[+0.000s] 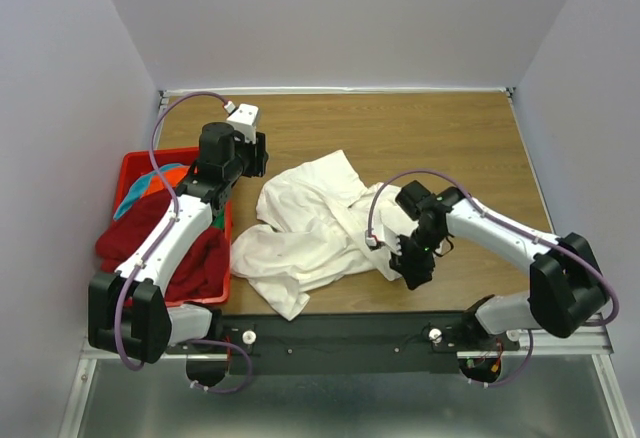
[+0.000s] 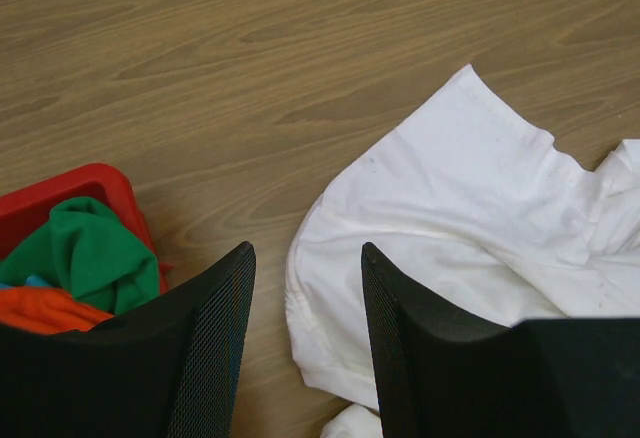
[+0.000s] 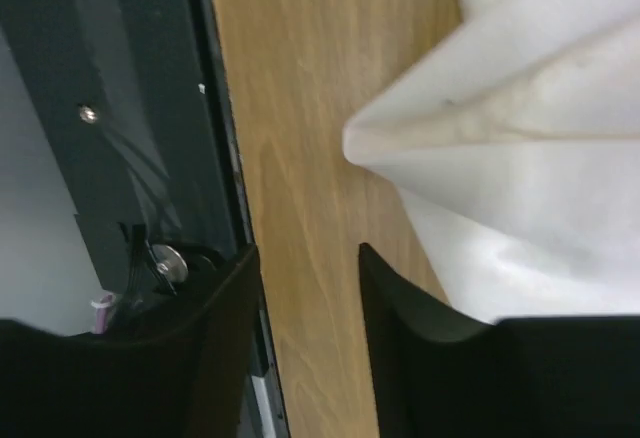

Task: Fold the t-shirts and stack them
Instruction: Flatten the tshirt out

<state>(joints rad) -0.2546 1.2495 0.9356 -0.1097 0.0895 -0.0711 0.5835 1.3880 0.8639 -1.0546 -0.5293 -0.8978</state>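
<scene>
A large white t-shirt (image 1: 310, 228) lies crumpled on the wooden table, a little left of centre. In the left wrist view, this white t-shirt (image 2: 450, 208) spreads to the right of and below the fingers. My left gripper (image 1: 258, 156) hovers open beside its far left edge, nothing between the fingers (image 2: 306, 250). My right gripper (image 1: 412, 274) is at the shirt's near right edge, pointing toward the table's front. It is open and empty (image 3: 307, 250), with the white cloth (image 3: 530, 158) just beside it. Dark red (image 1: 190, 258), teal (image 1: 135, 198), orange (image 2: 45, 308) and green (image 2: 90, 248) t-shirts fill the basket.
The red plastic basket (image 1: 135, 163) stands at the table's left edge under my left arm; its corner (image 2: 100, 178) shows beside the left fingers. The black mounting rail (image 3: 130, 108) runs along the front edge next to the right gripper. Bare wood (image 1: 450, 138) lies at the back right.
</scene>
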